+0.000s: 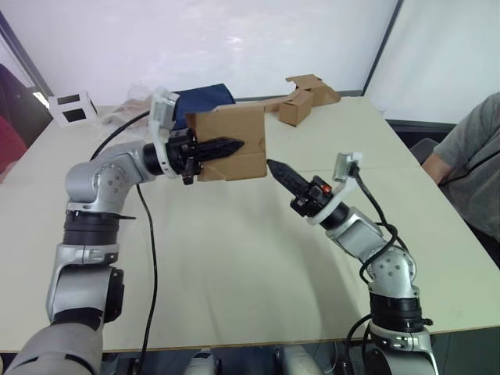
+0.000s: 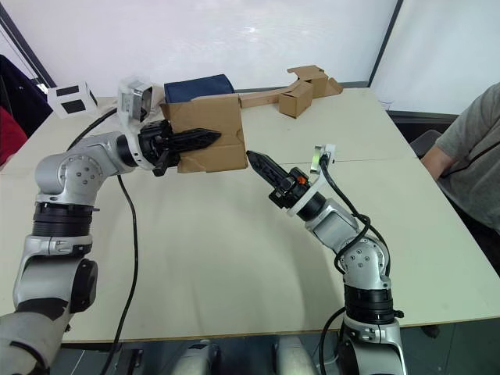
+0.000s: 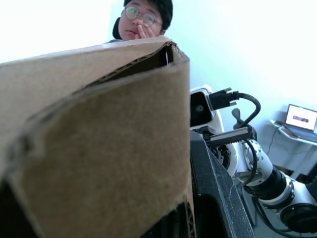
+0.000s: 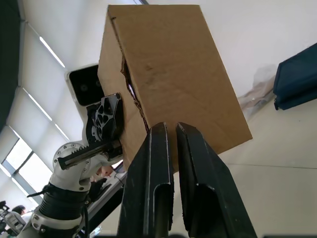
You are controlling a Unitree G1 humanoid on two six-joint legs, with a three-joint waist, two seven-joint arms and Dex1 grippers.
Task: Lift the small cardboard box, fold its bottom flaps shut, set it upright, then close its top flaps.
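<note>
My left fingers (image 1: pixel 223 146) are clamped on a wall of the small cardboard box (image 1: pixel 230 137), holding it up off the counter (image 1: pixel 234 258) so its flaps can be reached. My right fingers (image 1: pixel 283 174) are pressed together, tip just beside its lower corner, probably to push a flap. Another cardboard piece (image 1: pixel 306 97) and a blue bag (image 2: pixel 195 86) lie behind, clear of the work.

Silver-grey jointed arms, black jaws, black cables

An office or lab: pale worktable (image 1: pixel 234 266), white partition walls, a laptop (image 3: pixel 301 119) on a side desk.
</note>
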